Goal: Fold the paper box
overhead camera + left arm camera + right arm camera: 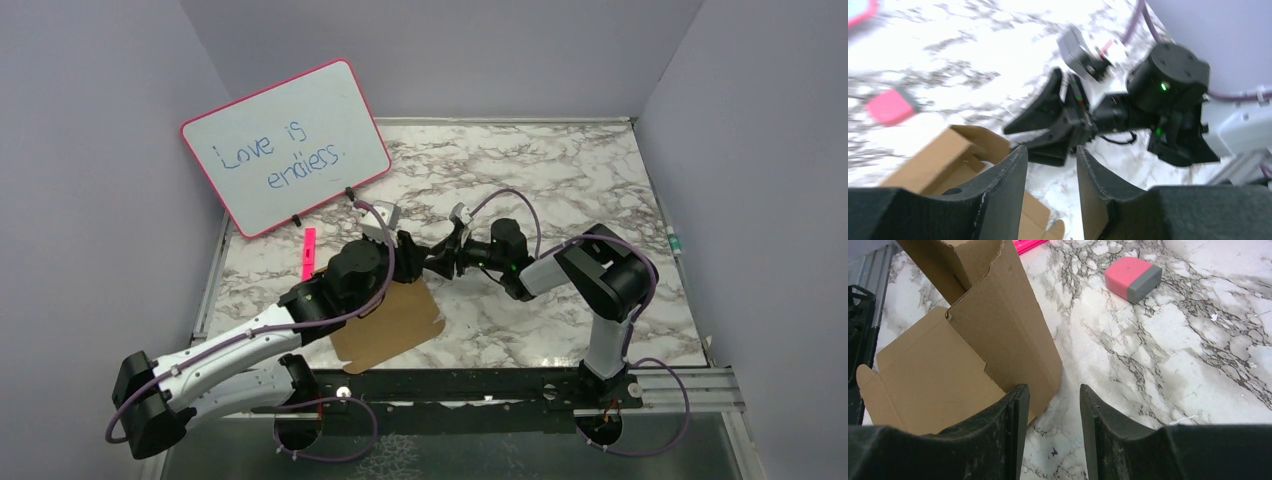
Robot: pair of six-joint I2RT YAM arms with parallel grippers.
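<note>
Paper box [395,322] sits near the front table [560,190] edge, about 7 o'clock from table middle, partly under the left arm. Flat base down, one side panel standing. Just past it, left gripper [1050,150] and right gripper [1050,388] face each other, close. Both have fingers apart with nothing between. Box panel edge is just beside a right finger. Pink marker [308,253] at 9 o'clock of grippers. Whiteboard [285,145] far, 11 o'clock.

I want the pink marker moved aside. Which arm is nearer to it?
Left. The left arm sits just right of the pink marker; the right arm reaches in from the far right, beyond it.
</note>
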